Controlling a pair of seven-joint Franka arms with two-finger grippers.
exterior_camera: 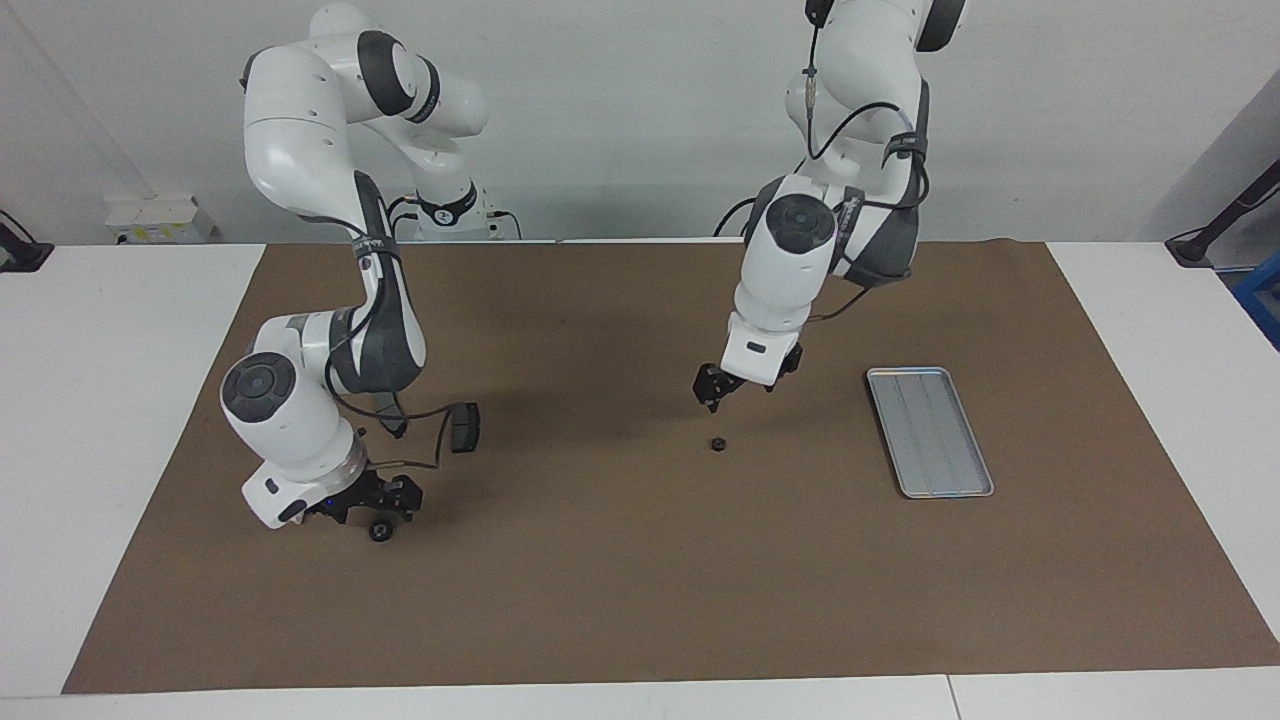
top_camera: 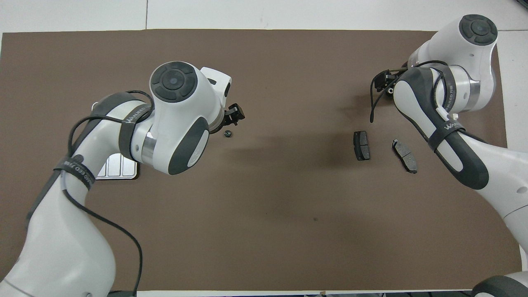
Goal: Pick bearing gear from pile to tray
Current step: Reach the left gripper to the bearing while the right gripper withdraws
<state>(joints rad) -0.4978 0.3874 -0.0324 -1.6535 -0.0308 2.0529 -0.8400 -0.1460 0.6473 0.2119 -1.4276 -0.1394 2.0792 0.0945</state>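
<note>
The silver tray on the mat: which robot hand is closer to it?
Left. The left gripper hangs over the mat beside the tray, above a small black part. The right gripper is down at the right arm's end.

Two high opposed views sharing one brown mat (exterior_camera: 620, 600).

Left gripper (exterior_camera: 714, 392) hovers over a small black gear (exterior_camera: 718, 444) — tray (exterior_camera: 929, 431) beside it.

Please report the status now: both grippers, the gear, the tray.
Left gripper hangs well above small black gear on mat. Right gripper low beside another black piece. Tray holds nothing visible; path unobstructed.
</note>
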